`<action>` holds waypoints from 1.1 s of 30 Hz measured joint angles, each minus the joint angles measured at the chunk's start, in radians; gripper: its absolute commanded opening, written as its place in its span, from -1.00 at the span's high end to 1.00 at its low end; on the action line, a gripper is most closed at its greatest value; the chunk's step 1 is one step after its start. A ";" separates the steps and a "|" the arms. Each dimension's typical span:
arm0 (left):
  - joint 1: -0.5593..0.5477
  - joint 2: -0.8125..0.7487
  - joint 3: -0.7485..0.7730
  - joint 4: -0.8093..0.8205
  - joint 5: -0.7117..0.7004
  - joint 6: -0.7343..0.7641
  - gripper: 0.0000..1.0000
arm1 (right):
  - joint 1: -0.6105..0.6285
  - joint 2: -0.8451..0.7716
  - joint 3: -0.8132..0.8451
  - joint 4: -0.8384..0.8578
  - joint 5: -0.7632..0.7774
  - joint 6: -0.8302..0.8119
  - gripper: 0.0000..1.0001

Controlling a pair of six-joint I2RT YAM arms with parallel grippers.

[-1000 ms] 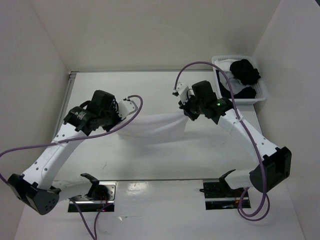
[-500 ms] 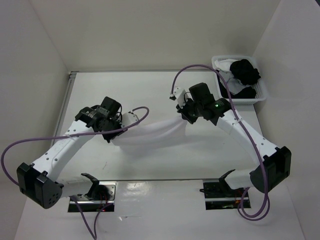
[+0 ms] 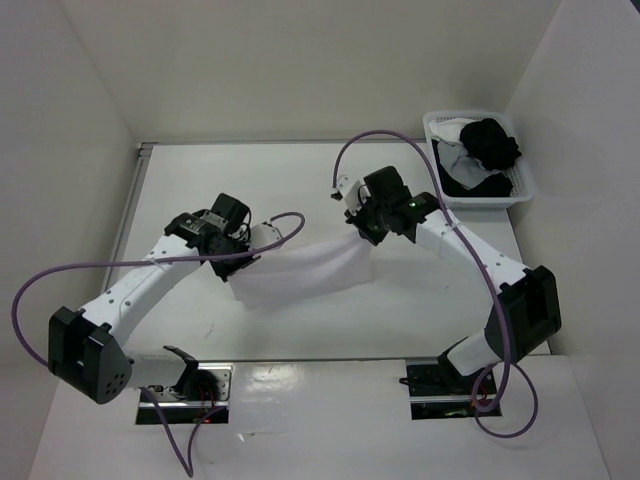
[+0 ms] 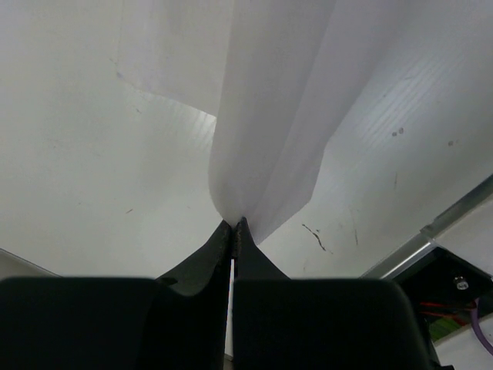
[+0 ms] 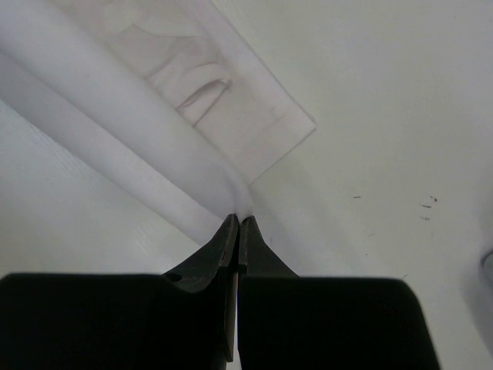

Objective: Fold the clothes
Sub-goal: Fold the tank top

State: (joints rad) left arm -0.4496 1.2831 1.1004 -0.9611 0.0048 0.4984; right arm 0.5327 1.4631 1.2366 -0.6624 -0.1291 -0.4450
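Note:
The clothes [image 3: 300,272] are one plain white garment, stretched between my two arms over the middle of the table. My left gripper [image 3: 238,268] is shut on its left edge; in the left wrist view the fabric [image 4: 273,116] rises from the pinched tips of that gripper [image 4: 233,223]. My right gripper [image 3: 358,232] is shut on the garment's right corner; in the right wrist view the cloth [image 5: 154,131] runs up and left from the closed tips [image 5: 238,220], with a hemmed corner lying on the table beside them.
A white lattice basket [image 3: 523,190] with black and white items stands at the back right corner. Purple cables loop off both arms. A metal rail [image 3: 127,210] runs along the table's left edge. Two brackets sit at the near edge.
Both grippers have moved down, carrying the garment. The cloth is still stretched between them, its lower part more spread out than a second ago.

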 measured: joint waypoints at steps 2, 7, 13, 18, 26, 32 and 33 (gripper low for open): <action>0.008 0.008 -0.009 0.028 -0.005 0.000 1.00 | 0.000 0.028 0.000 0.016 0.007 0.001 1.00; 0.031 0.038 -0.012 0.087 -0.019 0.000 1.00 | -0.015 0.061 0.010 0.041 0.013 0.002 1.00; 0.081 0.121 -0.012 0.160 -0.045 0.000 1.00 | -0.060 0.118 0.065 0.065 0.013 -0.002 1.00; 0.115 0.205 -0.012 0.202 -0.048 0.000 1.00 | -0.085 0.183 0.095 0.090 0.009 -0.010 1.00; 0.135 0.308 0.031 0.264 -0.053 -0.002 1.00 | -0.130 0.306 0.116 0.114 -0.016 -0.024 1.00; 0.135 0.385 0.100 0.291 -0.053 -0.005 1.00 | -0.137 0.369 0.163 0.126 -0.016 -0.029 1.00; 0.135 0.393 0.107 0.296 -0.053 -0.005 1.00 | -0.137 0.378 0.170 0.131 -0.016 -0.029 1.00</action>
State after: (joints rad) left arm -0.3141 1.6756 1.2076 -0.6647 -0.0486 0.4931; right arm 0.3962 1.8412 1.4067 -0.5316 -0.1452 -0.4740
